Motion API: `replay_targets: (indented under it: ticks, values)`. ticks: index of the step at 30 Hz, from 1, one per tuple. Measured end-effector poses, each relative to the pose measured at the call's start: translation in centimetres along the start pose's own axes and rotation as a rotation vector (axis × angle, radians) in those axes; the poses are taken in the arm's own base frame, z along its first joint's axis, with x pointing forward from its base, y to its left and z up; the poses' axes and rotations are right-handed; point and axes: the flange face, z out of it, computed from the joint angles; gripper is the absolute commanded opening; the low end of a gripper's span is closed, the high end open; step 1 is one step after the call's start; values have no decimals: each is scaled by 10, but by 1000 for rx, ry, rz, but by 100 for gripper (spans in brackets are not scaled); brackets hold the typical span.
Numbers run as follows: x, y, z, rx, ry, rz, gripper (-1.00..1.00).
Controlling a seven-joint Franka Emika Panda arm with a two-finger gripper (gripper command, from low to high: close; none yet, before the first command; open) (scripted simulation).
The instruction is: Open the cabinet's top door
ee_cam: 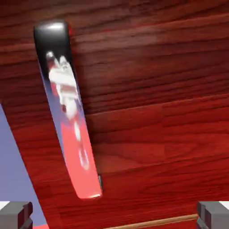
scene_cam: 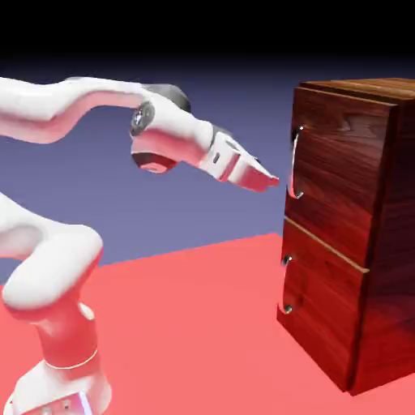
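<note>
Top door: upper dark red-brown wood door of the cabinet, on the exterior view's right; looks shut, flush above the lower door.
Bar hdl: long, curved, mirror-bright silver handle, upright near the door's edge on the robot's side; both ends fixed to the wood, mid-bar standing off it.
Claw: white claw released, fingers wide apart, nothing held; near bar, no contact seen.
Hand view: bar left of ctr, slightly tilted, approx. lengthwise up the frame; finger tips at bottom L & R.
Grip pt: we'd take mid-bar, one finger each side, clear of the end mounts; needs a small shift first to ctr the bar.
Handling, bar: prob. rigid metal, hard & slick; we'd expect pads to slide along it if the squeeze is weak.
Handling, door: wood looks solid, so mod. heavy, not fragile; should swing, not lift. Hinge not visible, prob. on the edge opp. the hdl.
Pull: we'd go slow & follow the arc; a straight yank could twist the bar out.
Risk: finger tips may hit the wood if we go in too deep behind the bar.
</note>
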Motion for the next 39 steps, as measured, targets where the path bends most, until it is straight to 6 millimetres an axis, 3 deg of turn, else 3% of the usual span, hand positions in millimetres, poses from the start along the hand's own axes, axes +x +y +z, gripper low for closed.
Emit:
replay_targets:
  ticks: [11,26,30,31,33,39]
  values:
    - [-20,-4,10,134,116,-34,0]
    - [-42,4,50,280,316,-131,0]
    - [-30,-9,89,279,316,-132,0]
    - [-28,-11,96,280,316,-131,-100]
    - [-28,-11,96,280,316,-131,-100]
    - [-15,17,61,395,182,-169,-100]
